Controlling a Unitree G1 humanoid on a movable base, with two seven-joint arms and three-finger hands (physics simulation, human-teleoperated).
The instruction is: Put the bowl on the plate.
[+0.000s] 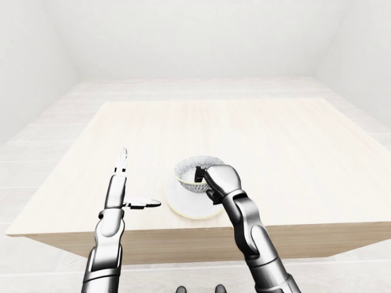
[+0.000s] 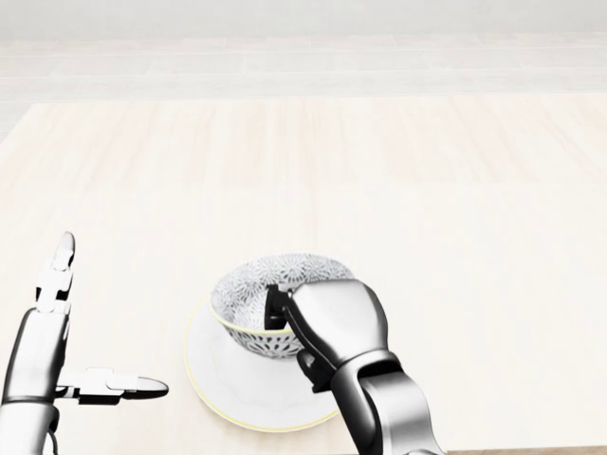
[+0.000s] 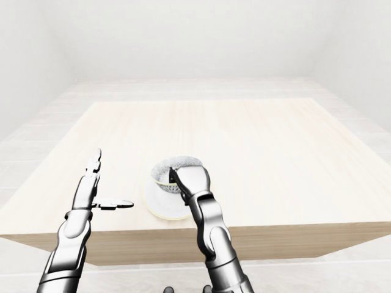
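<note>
Tilted over the plate (image 2: 228,384) near the bottom edge of the table (image 2: 398,161) in the head view, the bowl (image 2: 248,301) is clasped at its right rim by the right robot hand (image 2: 337,327). The left robot hand (image 2: 43,346) — fingers spread, empty — hovers beside the plate.

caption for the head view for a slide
Right hand grips the patterned bowl over the white plate; left hand hangs open to the left.
</note>
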